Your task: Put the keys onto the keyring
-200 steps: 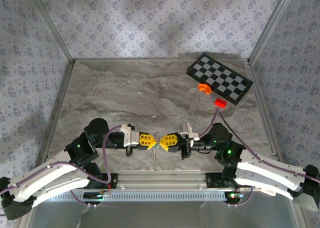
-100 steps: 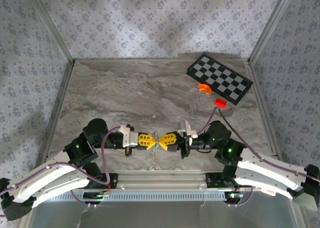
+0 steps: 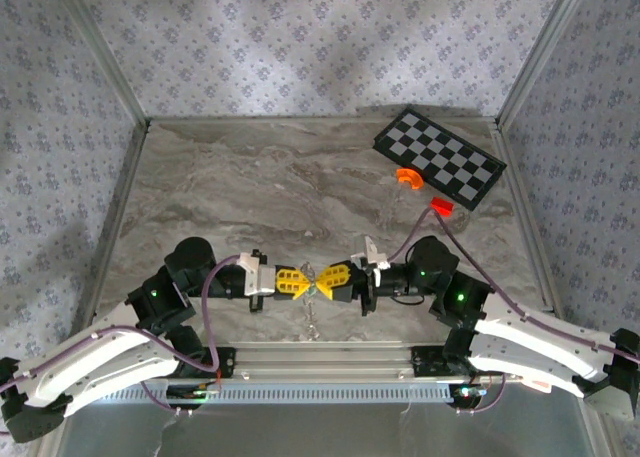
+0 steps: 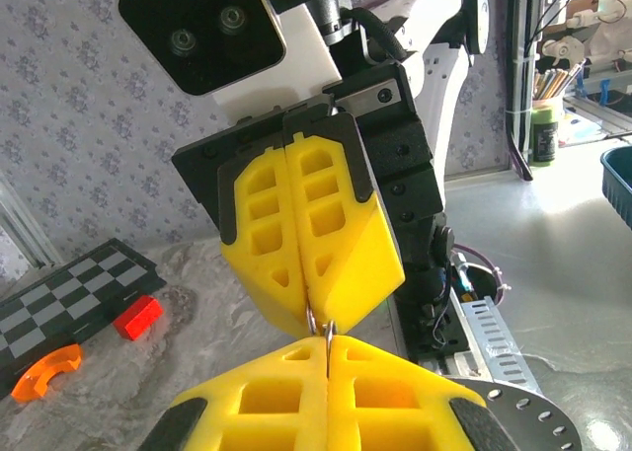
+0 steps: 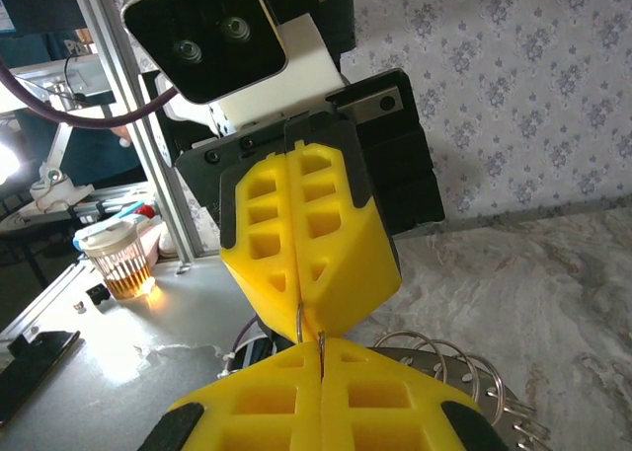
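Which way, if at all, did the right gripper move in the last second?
Hardly at all: the right gripper turned slightly, staying almost in place.

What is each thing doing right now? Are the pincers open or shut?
Left yellow-fingered pincer: shut on the thin silvery wire keyring.
Right yellow-fingered pincer: shut on the same keyring, tip to tip with the left.
Keyring: held in the air between both pincers.
Black-and-white checkered board: lying flat.
Orange curved plastic piece: lying loose beside that board.
Small red block: lying loose.
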Controlling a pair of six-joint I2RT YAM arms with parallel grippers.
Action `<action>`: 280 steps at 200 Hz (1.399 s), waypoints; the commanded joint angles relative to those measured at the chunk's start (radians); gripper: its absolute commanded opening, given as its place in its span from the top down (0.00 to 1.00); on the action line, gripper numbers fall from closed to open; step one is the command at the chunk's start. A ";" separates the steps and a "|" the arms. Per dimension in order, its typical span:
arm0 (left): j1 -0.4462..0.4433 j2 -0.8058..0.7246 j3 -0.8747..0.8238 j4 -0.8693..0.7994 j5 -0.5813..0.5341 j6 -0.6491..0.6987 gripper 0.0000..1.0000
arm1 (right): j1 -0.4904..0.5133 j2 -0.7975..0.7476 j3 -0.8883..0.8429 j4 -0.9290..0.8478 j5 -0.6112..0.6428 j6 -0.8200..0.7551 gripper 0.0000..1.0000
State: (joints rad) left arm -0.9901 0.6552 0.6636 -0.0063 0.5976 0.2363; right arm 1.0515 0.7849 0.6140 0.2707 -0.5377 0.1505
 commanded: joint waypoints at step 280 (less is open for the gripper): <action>-0.004 -0.040 0.023 0.067 -0.036 0.016 1.00 | -0.019 0.007 0.065 -0.106 0.051 0.057 0.54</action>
State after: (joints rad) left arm -0.9897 0.6281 0.6647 -0.0261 0.5686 0.2466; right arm 1.0325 0.8062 0.6498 0.1944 -0.4843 0.2031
